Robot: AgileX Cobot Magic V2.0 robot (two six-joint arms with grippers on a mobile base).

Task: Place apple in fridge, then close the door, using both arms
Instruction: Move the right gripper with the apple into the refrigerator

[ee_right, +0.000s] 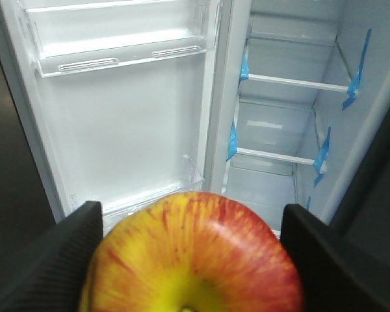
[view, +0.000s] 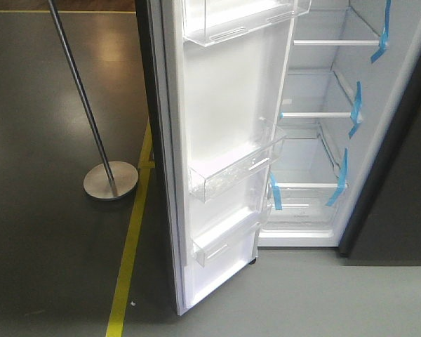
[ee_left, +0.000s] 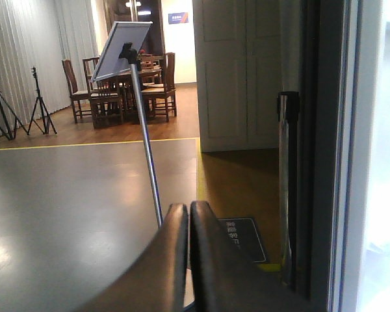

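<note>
Right wrist-mounted view: the right jaws grasp the round, smooth-skinned apple (ee_right: 192, 257), red streaked over yellow, between finely ribbed black pads (ee_right: 45, 260), so the carrying step is in hand. Ahead and left of them stands the open door (ee_right: 136, 143), glossy white inside, with clear rigid plastic bins (ee_right: 117, 52). Ahead and right is the tall white-lined fridge (ee_right: 279, 188), with flat glass shelves (ee_right: 292, 83) and blue tape strips (ee_right: 354, 71). Next, I judge, the apple must go forward and rightward onto a shelf, then be let go. The left jaws are clenched on nothing, a thin metal pole (ee_left: 146, 149) beyond them, free to push the door afterwards.
</note>
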